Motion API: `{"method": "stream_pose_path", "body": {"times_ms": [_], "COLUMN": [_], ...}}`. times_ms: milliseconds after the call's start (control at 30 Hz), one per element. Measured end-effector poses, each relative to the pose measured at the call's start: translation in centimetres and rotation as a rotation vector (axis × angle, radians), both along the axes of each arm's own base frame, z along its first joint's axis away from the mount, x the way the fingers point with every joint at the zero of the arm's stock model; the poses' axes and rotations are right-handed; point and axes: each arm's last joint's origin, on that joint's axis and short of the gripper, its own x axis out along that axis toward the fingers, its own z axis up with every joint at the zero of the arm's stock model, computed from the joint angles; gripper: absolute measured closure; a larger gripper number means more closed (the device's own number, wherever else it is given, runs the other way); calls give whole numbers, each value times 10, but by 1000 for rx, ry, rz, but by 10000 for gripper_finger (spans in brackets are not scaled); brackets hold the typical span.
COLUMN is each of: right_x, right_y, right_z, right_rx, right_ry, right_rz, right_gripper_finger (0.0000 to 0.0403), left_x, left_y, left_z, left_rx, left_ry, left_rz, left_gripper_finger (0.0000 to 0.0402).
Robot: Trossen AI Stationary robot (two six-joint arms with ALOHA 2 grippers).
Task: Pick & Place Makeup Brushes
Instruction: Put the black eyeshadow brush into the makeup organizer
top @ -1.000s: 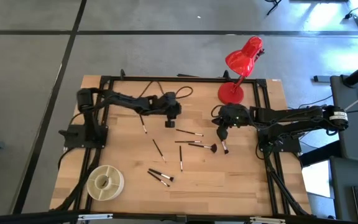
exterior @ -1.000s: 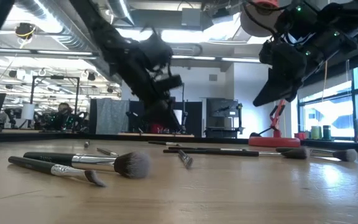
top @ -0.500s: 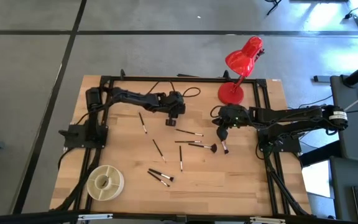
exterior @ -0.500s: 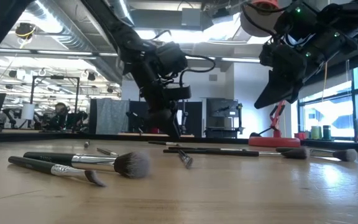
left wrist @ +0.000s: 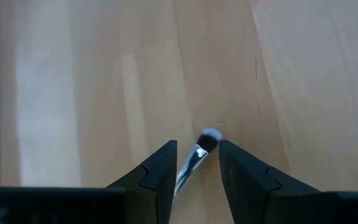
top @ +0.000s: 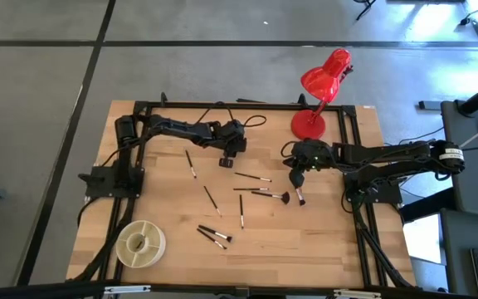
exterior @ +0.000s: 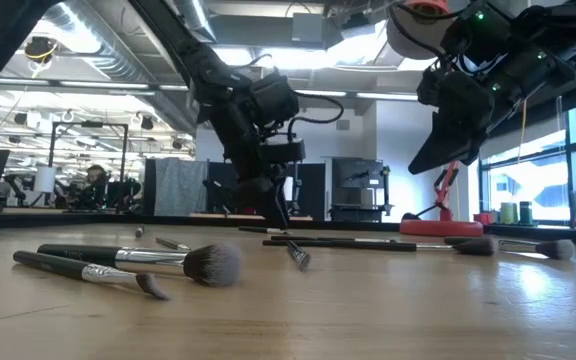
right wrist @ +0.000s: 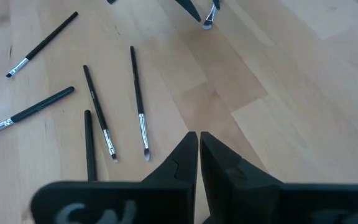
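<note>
Several thin dark makeup brushes (top: 252, 177) lie flat and scattered on the wooden table (top: 338, 241). One is fan-shaped (top: 274, 197), and two lie near the front (exterior: 128, 262). My left gripper (top: 227, 160) hovers at the far middle of the table, part open over one small brush (left wrist: 199, 152) with a silvery ferrule. That same brush shows in the right wrist view (right wrist: 209, 17). My right gripper (top: 295, 181) hangs shut and empty above the table's right side, over another brush (top: 299, 196). My left gripper has the brush beneath its two fingers (left wrist: 161, 174), at the silvery ferrule (left wrist: 188, 169). The handle behind it is hidden by the gripper. The fingers slant down from the table's left, and the brush lies flat on the table beneath them. Its pale bristle tip (left wrist: 210, 135) sticks out past the fingertips.
A round pale container (top: 139, 243) stands at the near left corner. A red desk lamp (top: 318, 91) stands at the far right. Black frame rails (top: 247, 105) run along the table's far, left and right edges. People and desks show in the room beyond.
My left gripper, still part open, has shifted a little toward the table's far right and sunk slightly. It has also turned at the wrist and now points more steeply down. The brushes on the table lie as before.
</note>
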Motion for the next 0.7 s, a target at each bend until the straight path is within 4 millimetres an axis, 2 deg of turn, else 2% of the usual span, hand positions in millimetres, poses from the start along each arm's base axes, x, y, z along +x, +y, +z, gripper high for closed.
{"method": "stream_pose_path", "body": {"times_ms": [367, 700], "right_x": [0, 0], "right_y": [0, 0], "right_z": [0, 0], "right_rx": [6, 7], "right_ry": [0, -1], "right_rz": [-4, -3], "right_gripper_finger": [383, 383], "left_x": [4, 3], "left_y": [2, 9], "left_z": [-12, -12], "left_rx": [3, -80], "left_ry": [-2, -23], "left_rz": [12, 66], "left_gripper_finger": [288, 347]}}
